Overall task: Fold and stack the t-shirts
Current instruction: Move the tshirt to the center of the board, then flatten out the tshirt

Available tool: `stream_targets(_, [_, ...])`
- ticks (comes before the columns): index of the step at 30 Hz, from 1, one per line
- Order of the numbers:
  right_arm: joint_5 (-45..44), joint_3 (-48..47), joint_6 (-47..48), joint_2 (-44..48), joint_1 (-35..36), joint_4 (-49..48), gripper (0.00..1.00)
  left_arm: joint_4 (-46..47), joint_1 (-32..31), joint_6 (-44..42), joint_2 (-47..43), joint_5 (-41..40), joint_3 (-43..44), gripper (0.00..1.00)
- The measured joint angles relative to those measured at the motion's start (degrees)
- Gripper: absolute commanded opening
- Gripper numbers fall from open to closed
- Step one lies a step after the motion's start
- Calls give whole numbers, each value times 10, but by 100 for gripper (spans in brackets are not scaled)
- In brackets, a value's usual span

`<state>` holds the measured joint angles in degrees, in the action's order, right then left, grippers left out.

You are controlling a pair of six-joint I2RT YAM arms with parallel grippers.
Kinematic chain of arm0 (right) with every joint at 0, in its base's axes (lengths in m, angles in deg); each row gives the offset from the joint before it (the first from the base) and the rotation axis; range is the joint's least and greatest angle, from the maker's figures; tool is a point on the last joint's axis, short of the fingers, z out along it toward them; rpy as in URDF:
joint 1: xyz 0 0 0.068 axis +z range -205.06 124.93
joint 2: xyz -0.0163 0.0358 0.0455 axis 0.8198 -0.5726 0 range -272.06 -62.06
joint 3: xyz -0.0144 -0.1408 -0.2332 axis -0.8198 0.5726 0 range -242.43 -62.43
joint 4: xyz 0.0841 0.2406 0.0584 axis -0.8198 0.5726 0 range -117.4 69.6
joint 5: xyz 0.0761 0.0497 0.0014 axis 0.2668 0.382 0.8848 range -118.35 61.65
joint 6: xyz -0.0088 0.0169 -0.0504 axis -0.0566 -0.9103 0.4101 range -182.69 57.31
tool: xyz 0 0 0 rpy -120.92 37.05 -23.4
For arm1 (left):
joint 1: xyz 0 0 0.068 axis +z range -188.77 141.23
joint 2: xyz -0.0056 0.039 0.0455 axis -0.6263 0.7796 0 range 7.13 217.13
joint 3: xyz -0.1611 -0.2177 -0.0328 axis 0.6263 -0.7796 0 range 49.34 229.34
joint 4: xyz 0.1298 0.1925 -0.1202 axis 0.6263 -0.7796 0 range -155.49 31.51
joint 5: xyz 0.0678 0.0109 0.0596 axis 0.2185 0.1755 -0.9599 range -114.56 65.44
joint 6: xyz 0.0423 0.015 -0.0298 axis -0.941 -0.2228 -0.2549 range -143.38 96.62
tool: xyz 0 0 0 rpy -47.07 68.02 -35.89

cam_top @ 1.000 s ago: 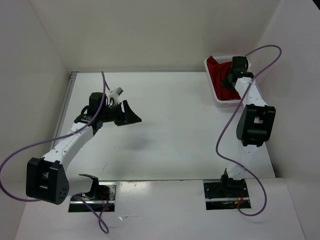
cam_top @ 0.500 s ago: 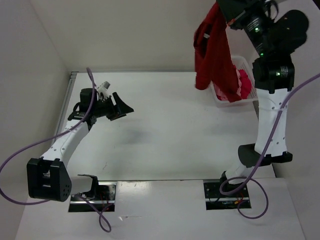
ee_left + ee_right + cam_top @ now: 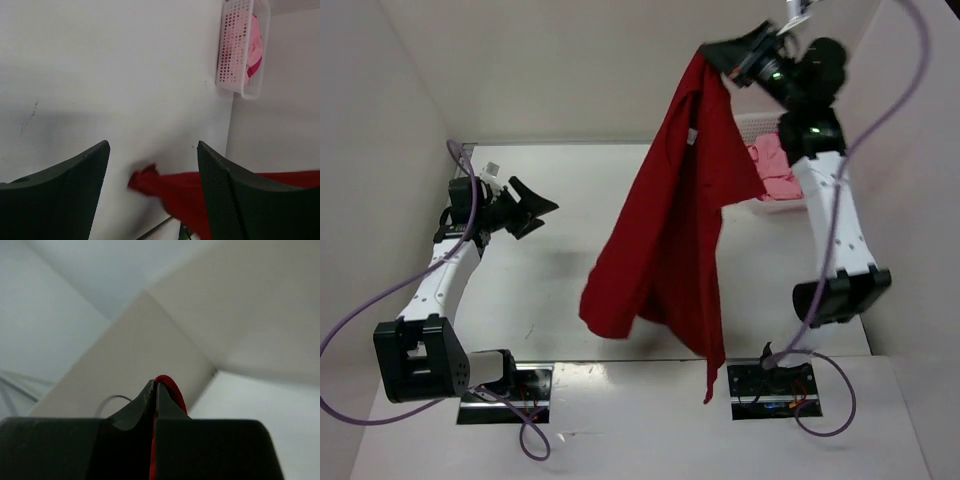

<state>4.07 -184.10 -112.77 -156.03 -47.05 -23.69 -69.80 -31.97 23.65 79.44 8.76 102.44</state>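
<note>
My right gripper (image 3: 720, 55) is raised high and shut on a dark red t-shirt (image 3: 670, 230), which hangs down over the middle of the table. In the right wrist view only a red edge of cloth (image 3: 167, 385) shows between the closed fingers of that gripper (image 3: 155, 385). My left gripper (image 3: 535, 212) is open and empty at the table's left, well apart from the shirt. In the left wrist view its gripper (image 3: 152, 195) frames the shirt's lower end (image 3: 170, 192) in the distance. A light pink shirt (image 3: 775, 170) and a crimson-magenta one (image 3: 256, 65) lie in the basket.
The white lattice basket (image 3: 760, 125) stands at the table's back right, also in the left wrist view (image 3: 235, 50). White walls enclose the table on the left, back and right. A metal rail runs along the table's left edge (image 3: 455, 195).
My right arm lifted the dark red shirt out of the basket and swung it up and left; it now hangs full length. My left gripper moved back to the left.
</note>
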Motion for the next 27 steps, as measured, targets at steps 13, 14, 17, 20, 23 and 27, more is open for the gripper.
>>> stream_targets(13, [-199,185,77,-259,-3,210,8,-45,-103,-71,15,-117,1,77])
stream_targets(14, [-219,184,83,-239,-4,211,12,-50,-118,-78,15,-125,-4,77])
stream_targets(17, [-257,190,97,-164,-14,207,29,-59,-173,-82,15,-142,-38,78])
stream_targets(20, [-280,244,105,-77,-27,181,52,-87,-215,-82,20,-160,-65,78])
stream_targets(23, [-291,322,112,-10,-37,167,54,-108,-259,-83,49,-176,-74,78])
stream_targets(27, [-290,412,122,25,-35,175,51,-111,-326,-87,125,-185,-71,69])
